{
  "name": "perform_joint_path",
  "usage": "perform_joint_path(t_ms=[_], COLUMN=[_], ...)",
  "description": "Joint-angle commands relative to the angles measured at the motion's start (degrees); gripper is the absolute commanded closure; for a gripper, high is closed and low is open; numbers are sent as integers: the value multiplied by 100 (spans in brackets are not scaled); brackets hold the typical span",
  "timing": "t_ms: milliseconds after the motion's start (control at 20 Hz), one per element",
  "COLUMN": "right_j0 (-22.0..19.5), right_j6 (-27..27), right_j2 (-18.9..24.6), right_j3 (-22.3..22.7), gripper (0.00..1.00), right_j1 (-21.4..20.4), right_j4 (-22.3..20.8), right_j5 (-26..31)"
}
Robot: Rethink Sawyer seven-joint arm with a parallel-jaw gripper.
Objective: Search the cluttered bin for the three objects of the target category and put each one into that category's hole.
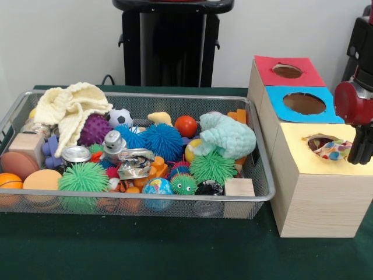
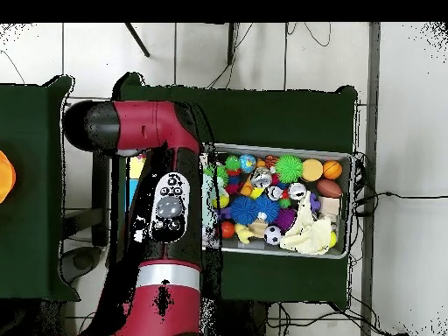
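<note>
1. Dotted cloth [image 1: 330, 147] sits bunched in the hole [image 1: 322, 139] of the yellow-top box [image 1: 317, 192], part in, part still poking up at the rim.
2. Gripper [image 1: 361, 146] hangs at the front view's right edge, just beside the hole. Dark fingers point down, closed, but can't tell whether it has hold of anything.
3. Bin [image 1: 262, 195] has two more fabric pieces on top of the clutter: cream knit [image 1: 70, 108] at one end, mint knit [image 1: 230, 135] at the end nearer the boxes. Which ones count as targets is a guess.
4. Handling, by judgement: light, limp, not fragile, prob. drapes and snags on spiky balls [image 1: 162, 142]. Best pinch a raised fold at the top of the heap, not a flat edge.
5. Front view shows hole, boxes, the cloth in it. Overhead hides all that under the arm [image 2: 166, 210], but gives bin [image 2: 348, 206] layout from above, with cream knit [image 2: 306, 232] in a corner.
</note>
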Motion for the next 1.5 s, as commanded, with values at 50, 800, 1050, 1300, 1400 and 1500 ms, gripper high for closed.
perform_joint_path(t_ms=[50,800,1050,1300,1400,1500], right_j0=[-116,-249,-195,-126,-116,-92], right_j6=[689,516,567,616,601,621], right_j2=[450,614,615,606,615,611], right_j3=[1176,1718,1793,1795,1766,1753], gripper=[100,100,100,100,100,100], right_j1=[-61,-135,-134,-136,-126,-138], right_j4=[-123,-172,-181,-174,-176,-169], right_j5=[-320,-874,-920,-894,-863,-810])
